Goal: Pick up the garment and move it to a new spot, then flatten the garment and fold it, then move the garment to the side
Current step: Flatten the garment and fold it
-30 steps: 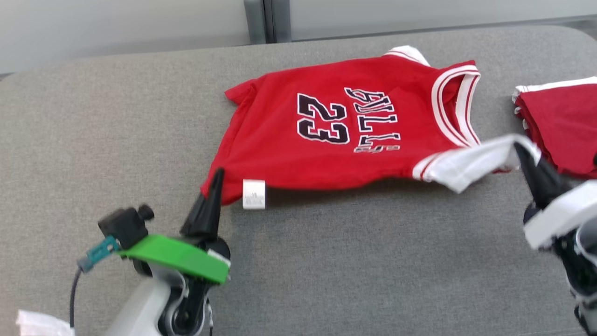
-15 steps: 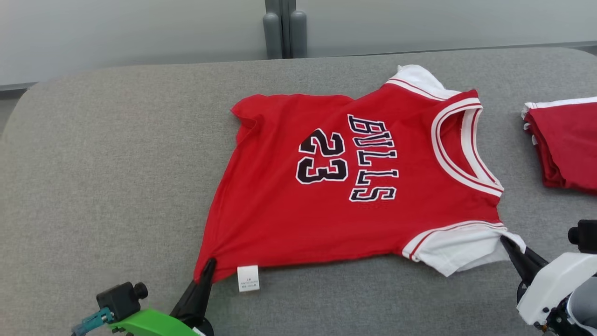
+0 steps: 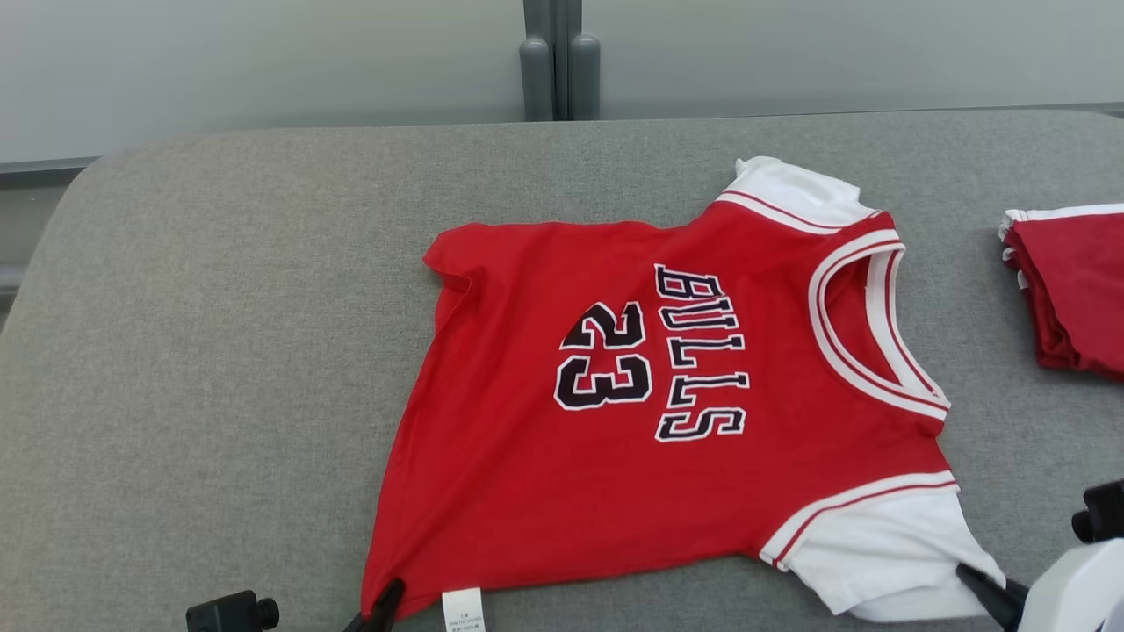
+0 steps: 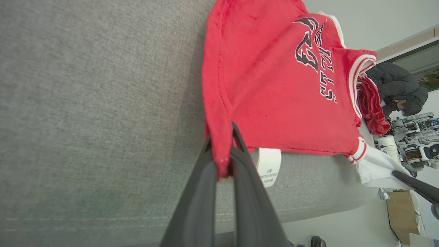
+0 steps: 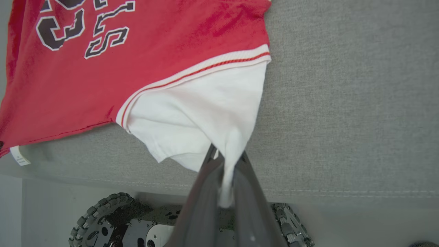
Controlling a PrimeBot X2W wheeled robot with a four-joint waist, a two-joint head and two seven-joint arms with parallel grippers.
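Head view: the red basketball jersey with white sleeves lies spread on the grey fabric cushion, from the centre to the lower right of the frame. Left wrist view: my left gripper pinches its red hem corner at bottom centre. Right wrist view: my right gripper pinches a white sleeve at bottom centre.

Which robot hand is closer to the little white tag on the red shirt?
Left. The left gripper pinches the shirt by its hem, right beside the tag; the right gripper holds the white sleeve, far away.
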